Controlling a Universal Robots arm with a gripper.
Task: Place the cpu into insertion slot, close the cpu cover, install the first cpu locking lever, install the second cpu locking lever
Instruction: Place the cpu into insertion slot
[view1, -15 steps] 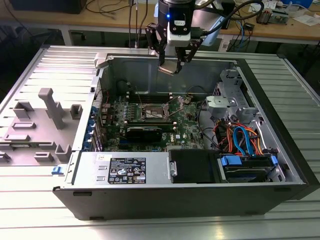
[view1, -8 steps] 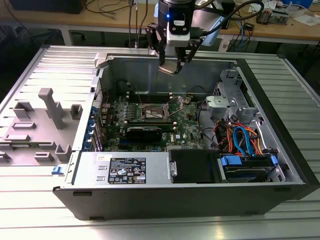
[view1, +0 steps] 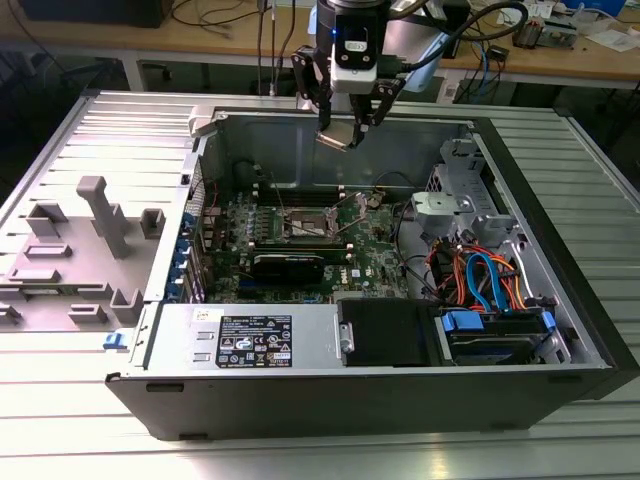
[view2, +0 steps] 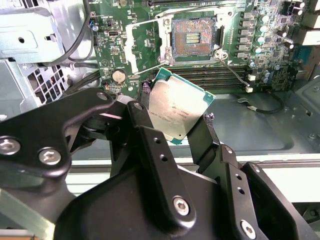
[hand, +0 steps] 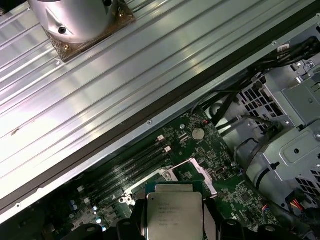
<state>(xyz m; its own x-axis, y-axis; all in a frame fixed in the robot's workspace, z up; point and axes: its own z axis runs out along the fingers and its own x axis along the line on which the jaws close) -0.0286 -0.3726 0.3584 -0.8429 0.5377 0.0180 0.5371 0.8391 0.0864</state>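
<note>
Print on cpu (hand: 174, 212) apparently illegible

Electronics lab: open computer case (view1: 400, 390), ribbed metal table (view1: 300, 455), cable-strewn workbench (view1: 600, 62)

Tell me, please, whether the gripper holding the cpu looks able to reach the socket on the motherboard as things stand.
Probably yes. The gripper holds the cpu above the open case, and the socket lies uncovered, contacts exposed; nothing appears to cross the space above it.

The first wrist view crops the cpu (hand: 174, 212)
</note>
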